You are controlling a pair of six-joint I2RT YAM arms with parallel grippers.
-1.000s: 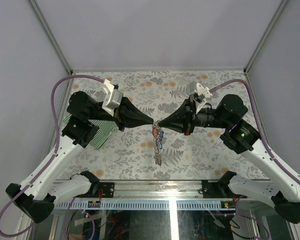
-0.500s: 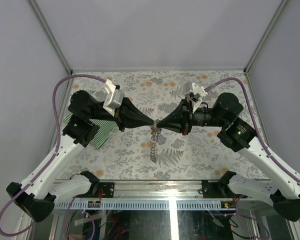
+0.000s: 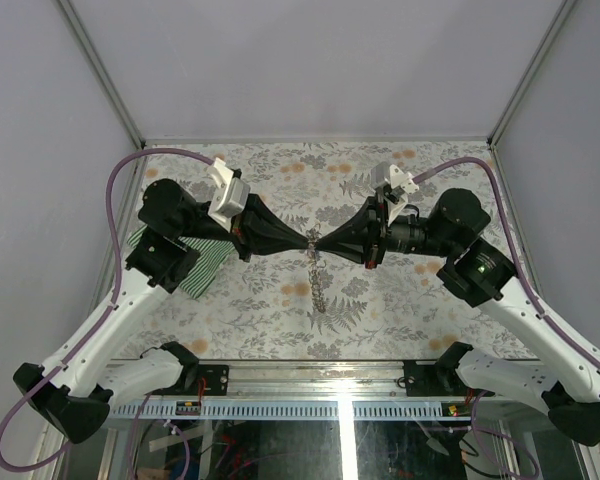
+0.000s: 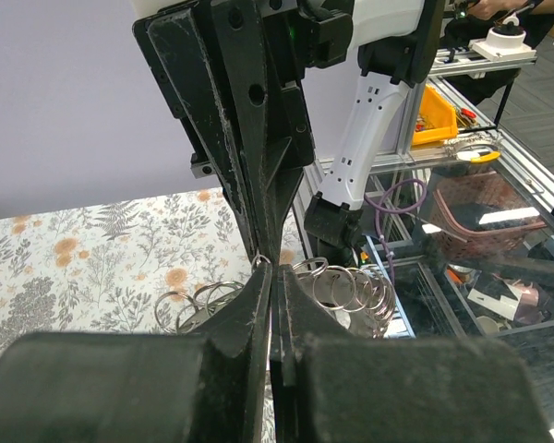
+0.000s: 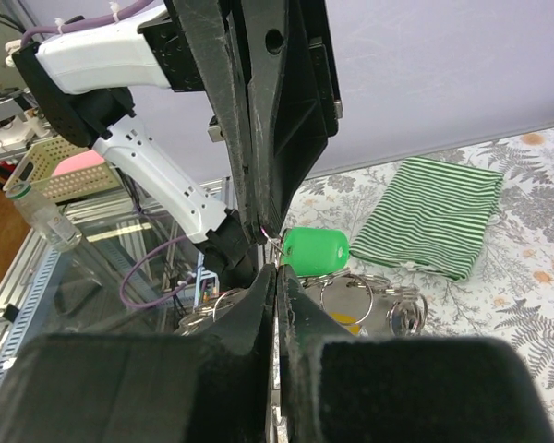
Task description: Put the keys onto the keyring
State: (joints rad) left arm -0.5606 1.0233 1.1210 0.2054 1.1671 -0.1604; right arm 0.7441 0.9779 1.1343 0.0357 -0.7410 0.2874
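Bases of both arms sit at the near edge of the table [image 3: 430, 310], and from there we see the arms bow outward, then reach in toward the middle. Nearer to us than the grippers is the low end of the keyring [image 3: 318, 285], a thin grey strand that runs up to the spot where the two grippers meet; whether that low end touches the table we cannot tell. Left gripper [image 3: 306, 243] and right gripper [image 3: 321, 245] stand tip to tip over the middle of the table, each lying almost level and pointing at the other. We find both clenched, fingers pressed flat together with no gap, and both pinch the keyring at its top end, where a thin wire loop shows right at the tips in both wrist views. Several wire rings of the keyring bunch just beside the tips. A green key [image 5: 316, 249] hangs among them, touching the rings and just beside the right gripper's tips; a yellow scrap shows lower among the rings, too hidden for us to name. From above, the strand is too small for us to pick out anything on it. Left of the grippers, partly under the left arm, a green-and-white striped cloth [image 3: 208, 265] lies flat on the table. Farther back the floral table runs to plain grey walls [image 3: 310, 60]
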